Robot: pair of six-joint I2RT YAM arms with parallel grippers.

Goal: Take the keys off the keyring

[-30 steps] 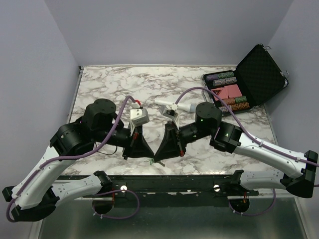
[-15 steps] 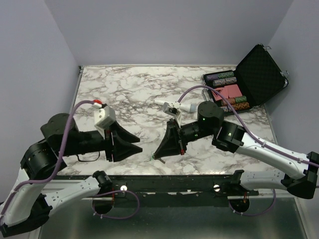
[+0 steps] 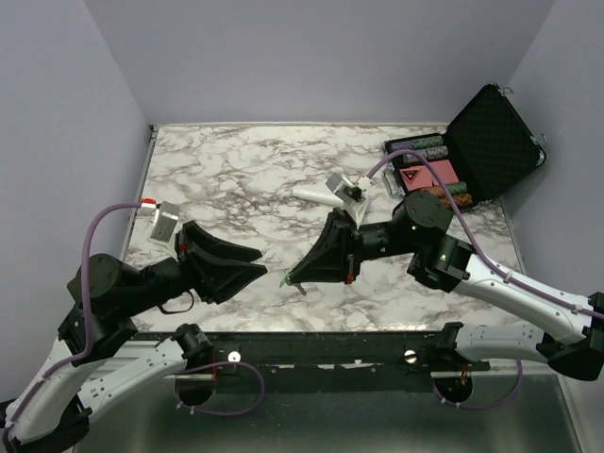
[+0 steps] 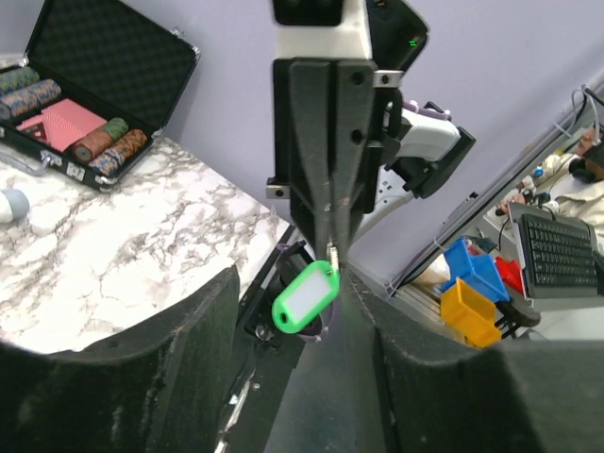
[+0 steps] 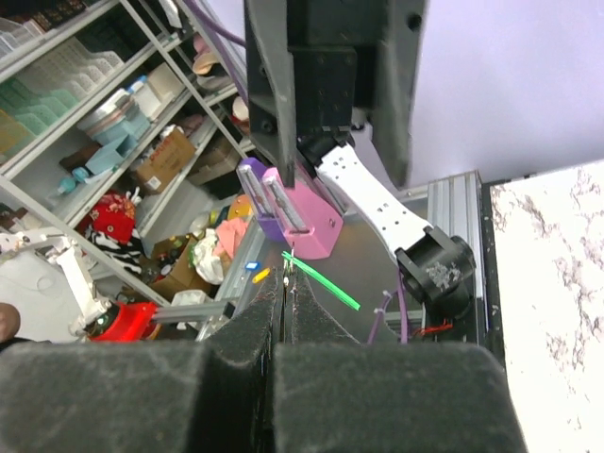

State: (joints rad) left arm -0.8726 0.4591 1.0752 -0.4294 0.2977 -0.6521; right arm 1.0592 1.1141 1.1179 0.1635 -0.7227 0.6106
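The green keyring fob (image 4: 304, 297) is seen dangling in the air, right over the middle of the marble worktop's (image 3: 236, 160) near edge. It's pinched by its thin metal ring (image 4: 331, 255) in the right gripper (image 3: 291, 279), whose jaws are clamped tight together. The left gripper (image 3: 260, 260) is held half open just left of the fob, not touching it. A white cylindrical thing (image 3: 314, 195) is lying mid-worktop. An opened poker chip case (image 3: 491, 142) is parked at the far right corner.
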